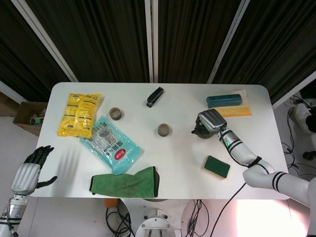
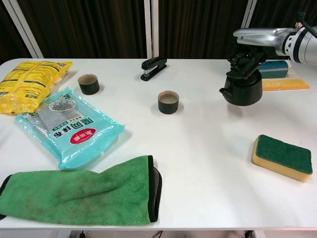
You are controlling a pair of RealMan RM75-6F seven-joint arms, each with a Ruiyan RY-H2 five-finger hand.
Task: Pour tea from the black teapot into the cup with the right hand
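Note:
The black teapot (image 2: 242, 90) (image 1: 200, 131) is upright at the right of the table, well to the right of the dark cup (image 2: 168, 101) (image 1: 164, 130), which has liquid in it. My right hand (image 2: 247, 54) (image 1: 210, 120) grips the teapot's top handle from above. I cannot tell whether the pot's base touches the table. A second dark cup (image 2: 88, 84) (image 1: 115, 113) stands further left. My left hand (image 1: 29, 167) hangs off the table's left front corner, fingers apart and holding nothing.
A black stapler (image 2: 153, 67) lies behind the cup. A green-topped sponge (image 2: 282, 157) sits at the front right. Behind the teapot lie a blue case (image 1: 224, 100) and a yellow box (image 1: 232, 112). A green cloth (image 2: 79, 191), teal packet (image 2: 69, 126) and yellow packet (image 2: 29, 82) fill the left.

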